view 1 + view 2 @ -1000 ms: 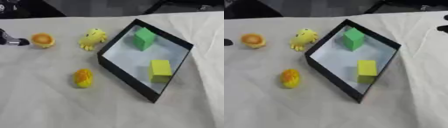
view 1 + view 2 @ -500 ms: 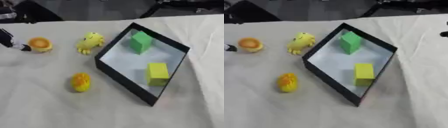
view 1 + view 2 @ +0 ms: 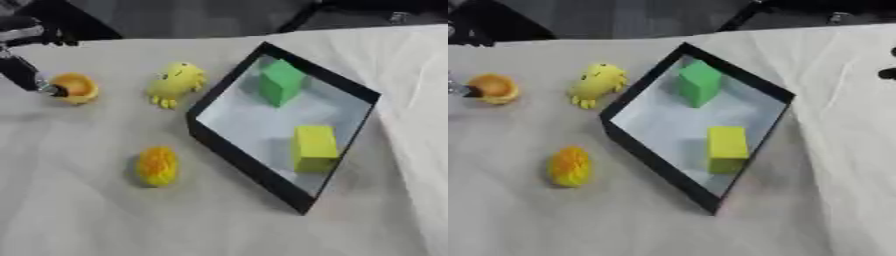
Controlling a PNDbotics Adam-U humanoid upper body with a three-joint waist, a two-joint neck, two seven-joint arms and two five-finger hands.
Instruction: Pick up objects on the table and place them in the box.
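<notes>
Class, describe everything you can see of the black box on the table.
The black box is a shallow, open-topped tray with thin dark walls and a pale, slightly glossy floor. It lies flat on the cloth-covered table, turned so one corner points toward the camera. Inside rest a green block at the far end and a yellow block nearer. No hand touches it.

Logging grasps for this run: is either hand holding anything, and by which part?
Cannot be told: the left hand meets the orange object at its left side; no grip shows. The right hand barely shows.
</notes>
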